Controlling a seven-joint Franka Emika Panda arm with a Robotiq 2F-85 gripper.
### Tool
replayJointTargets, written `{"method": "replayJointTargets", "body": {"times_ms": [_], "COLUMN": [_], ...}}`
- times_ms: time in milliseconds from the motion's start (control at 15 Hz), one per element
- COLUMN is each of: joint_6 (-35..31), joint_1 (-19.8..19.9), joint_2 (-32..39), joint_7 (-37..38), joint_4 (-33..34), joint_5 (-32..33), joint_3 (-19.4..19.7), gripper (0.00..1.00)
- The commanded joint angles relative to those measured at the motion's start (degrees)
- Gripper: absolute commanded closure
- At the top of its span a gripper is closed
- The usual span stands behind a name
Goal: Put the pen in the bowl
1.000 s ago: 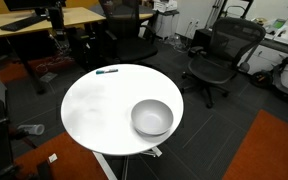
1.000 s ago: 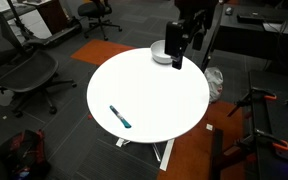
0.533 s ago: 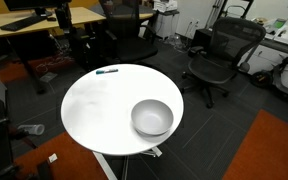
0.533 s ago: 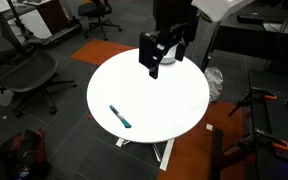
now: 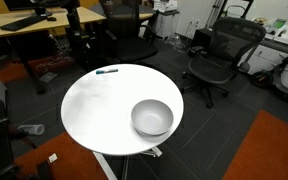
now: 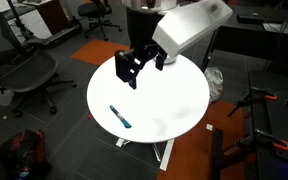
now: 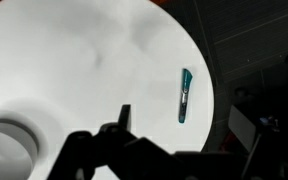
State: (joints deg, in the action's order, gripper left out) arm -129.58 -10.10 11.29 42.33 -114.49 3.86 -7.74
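Pen point(image 6: 120, 117) last, being smallest: the round white table point(image 5: 94, 110) carried the white bowl point(image 5: 152, 118) near one edge. My gripper point(image 6: 127, 78) hung above the tabletop, fingers spread, holding nothing. That teal pen lay flat by the opposite edge, well apart from the bowl.

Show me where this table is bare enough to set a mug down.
The widest free patch is the middle of the table, between the pen at one edge and the bowl near the opposite edge. The strip of rim beside the bowl is tight, and the tool hangs above the table.
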Motion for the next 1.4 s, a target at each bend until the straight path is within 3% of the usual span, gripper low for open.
{"method": "replayJointTargets", "body": {"times_ms": [0,667,1333], "joint_6": [0.0,-2.9,-2.7], "joint_1": [-2.1,-6.2,-6.5], "joint_2": [5.1,16.8,25.7], "joint_7": [2.4,1.6,-0.9], "joint_4": [5.4,14.4,21.3], "joint_5": [2.4,3.4,1.1], "joint_3": [1.2,4.2,5.0], "gripper": [0.00,0.00,0.00]}}
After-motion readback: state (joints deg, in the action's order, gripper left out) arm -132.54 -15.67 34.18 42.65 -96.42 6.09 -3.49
